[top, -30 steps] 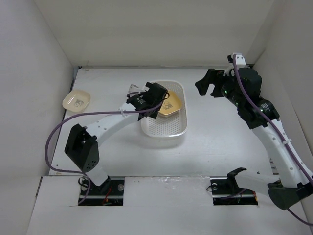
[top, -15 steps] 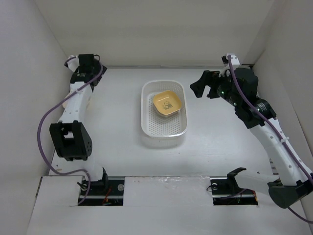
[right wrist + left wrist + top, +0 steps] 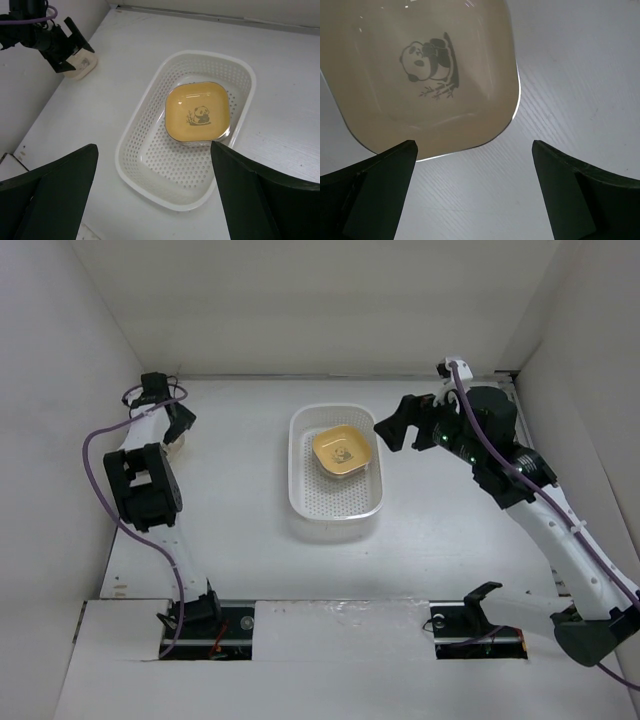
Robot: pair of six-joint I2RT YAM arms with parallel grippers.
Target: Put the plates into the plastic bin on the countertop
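Note:
The white plastic bin (image 3: 335,523) stands mid-countertop (image 3: 240,550). A yellow panda plate (image 3: 342,452) lies in its far end, with thin edges of other plates under it; it also shows in the right wrist view (image 3: 198,112), inside the bin (image 3: 150,192). A cream panda plate (image 3: 420,75) lies at the far left by the wall (image 3: 82,65). My left gripper (image 3: 473,146) is open and empty just above the plate's near edge; from above (image 3: 165,412) it hides most of that plate. My right gripper (image 3: 153,146) is open and empty, high beside the bin's right rim (image 3: 393,425).
White walls close in the countertop on the left, back and right. The left arm's purple cable (image 3: 95,455) loops beside the left wall. Both arm bases sit at the near edge.
My left gripper moved away from the yellow plate in the bin and swung to the far left over the cream plate. My right gripper drifted left toward the bin.

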